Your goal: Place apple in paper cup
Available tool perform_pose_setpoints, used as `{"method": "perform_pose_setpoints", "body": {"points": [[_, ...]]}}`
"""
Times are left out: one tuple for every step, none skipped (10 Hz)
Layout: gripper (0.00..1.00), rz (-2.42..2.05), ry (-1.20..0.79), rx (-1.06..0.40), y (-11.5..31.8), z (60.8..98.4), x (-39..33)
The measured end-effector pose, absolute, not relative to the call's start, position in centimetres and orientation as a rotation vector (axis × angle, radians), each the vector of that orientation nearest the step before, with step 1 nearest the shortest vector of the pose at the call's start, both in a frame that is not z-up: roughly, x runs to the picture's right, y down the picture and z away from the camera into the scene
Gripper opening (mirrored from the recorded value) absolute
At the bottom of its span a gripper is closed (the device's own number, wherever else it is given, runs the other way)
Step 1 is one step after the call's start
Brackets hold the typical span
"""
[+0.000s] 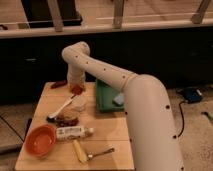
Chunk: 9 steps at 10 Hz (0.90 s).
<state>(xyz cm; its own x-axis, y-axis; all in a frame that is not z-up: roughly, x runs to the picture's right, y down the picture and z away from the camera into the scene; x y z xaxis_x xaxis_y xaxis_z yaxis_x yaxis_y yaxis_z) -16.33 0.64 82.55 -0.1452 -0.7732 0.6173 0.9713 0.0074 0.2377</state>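
Note:
The apple (pixel 76 89), small and red-orange, sits right at the lower end of my gripper (pixel 76 86), at the back left of the wooden table (pixel 112 131). My arm comes in from the lower right, bends at the top and drops straight down onto it. The paper cup (pixel 78 103), short and pale, stands just in front of and below the apple. Whether the apple is gripped or only touched does not show.
A green tray (pixel 106 100) with a pale blue thing (pixel 119 99) lies right of the cup. In front are a white-handled utensil (pixel 62 107), a brown lumpy thing (pixel 66 120), a white bottle (pixel 72 132), an orange bowl (pixel 40 140), a yellow thing (pixel 79 150) and a fork (pixel 102 151).

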Motion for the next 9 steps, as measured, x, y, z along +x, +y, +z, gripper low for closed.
{"method": "perform_pose_setpoints", "body": {"points": [[0.43,-1.571,-0.726,-0.357,0.65,82.54,-16.35],[0.43,-1.572,-0.726,-0.357,0.63,82.53,-16.37],[0.43,-1.572,-0.727,-0.357,0.65,82.53,-16.37],[0.43,-1.572,-0.728,-0.360,0.74,82.56,-16.35],[0.43,-1.572,-0.729,-0.361,0.77,82.57,-16.35],[0.43,-1.573,-0.729,-0.361,0.78,82.56,-16.37],[0.43,-1.574,-0.729,-0.361,0.86,82.55,-16.44],[0.43,-1.574,-0.730,-0.362,0.93,82.57,-16.48],[0.43,-1.575,-0.731,-0.363,0.99,82.59,-16.52]]}}
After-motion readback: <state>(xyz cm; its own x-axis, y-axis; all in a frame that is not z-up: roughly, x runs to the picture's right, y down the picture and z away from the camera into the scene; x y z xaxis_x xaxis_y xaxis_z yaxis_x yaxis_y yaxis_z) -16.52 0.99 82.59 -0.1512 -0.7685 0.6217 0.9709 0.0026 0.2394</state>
